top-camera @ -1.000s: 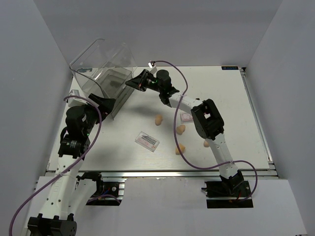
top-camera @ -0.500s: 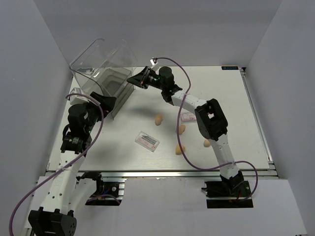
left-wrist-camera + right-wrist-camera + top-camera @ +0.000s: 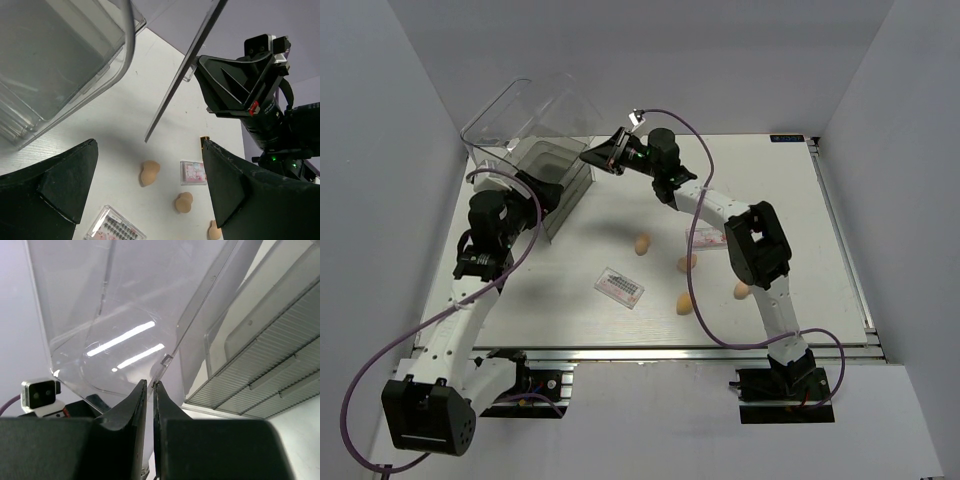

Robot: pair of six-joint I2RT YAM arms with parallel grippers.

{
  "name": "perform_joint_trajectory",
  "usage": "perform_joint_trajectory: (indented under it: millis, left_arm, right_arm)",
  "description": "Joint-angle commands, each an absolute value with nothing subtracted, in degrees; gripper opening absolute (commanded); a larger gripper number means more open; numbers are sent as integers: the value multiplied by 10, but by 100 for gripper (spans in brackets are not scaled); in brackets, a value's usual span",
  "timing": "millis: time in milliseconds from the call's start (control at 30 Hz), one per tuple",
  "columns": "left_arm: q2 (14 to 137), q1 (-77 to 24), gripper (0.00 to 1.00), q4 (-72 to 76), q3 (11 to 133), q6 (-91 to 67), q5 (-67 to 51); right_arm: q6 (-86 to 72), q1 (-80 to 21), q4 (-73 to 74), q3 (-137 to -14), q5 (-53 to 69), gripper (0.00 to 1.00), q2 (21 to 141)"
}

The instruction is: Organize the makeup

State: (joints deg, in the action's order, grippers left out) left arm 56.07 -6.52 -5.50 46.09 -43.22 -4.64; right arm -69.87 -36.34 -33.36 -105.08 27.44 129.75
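Observation:
Several tan sponges lie on the white table, among them one (image 3: 642, 243) mid-table, one (image 3: 687, 263) right of it and one (image 3: 685, 303) nearer me. A clear palette (image 3: 620, 287) with dark rows lies to their left, a pinkish palette (image 3: 705, 237) to their right. My right gripper (image 3: 605, 155) is shut on the edge of the clear box's raised lid (image 3: 165, 360), holding it tilted up. My left gripper (image 3: 542, 193) hangs open beside the box's front, nothing between its fingers (image 3: 150, 145). The left wrist view also has a sponge (image 3: 149, 172) and the pinkish palette (image 3: 193, 172).
The large clear plastic box (image 3: 535, 150) stands at the back left, with ribbed drawers (image 3: 265, 370) inside. A further sponge (image 3: 741, 290) lies by the right arm's lower link. Grey walls close in the table at left, right and back.
My right gripper has lifted the lid edge a little higher. My left arm has reached forward, closer to the box front. The makeup on the table has not moved.

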Motion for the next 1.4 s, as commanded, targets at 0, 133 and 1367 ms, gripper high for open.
perform_joint_trajectory:
  millis: [0,133,1367]
  left_arm:
    - [566,-63,94,-38,496,-405,-57]
    - [575,-63,93,-16,496,-405,-60]
    - [610,-63,65,132,532,-550,-161]
  right_arm:
    - [-687,-359,-387,-1050,278,0,1243]
    - [-686,-360,-380,-1050,279,0,1236]
    - [-369,-317,-233,-871,342,50,1034]
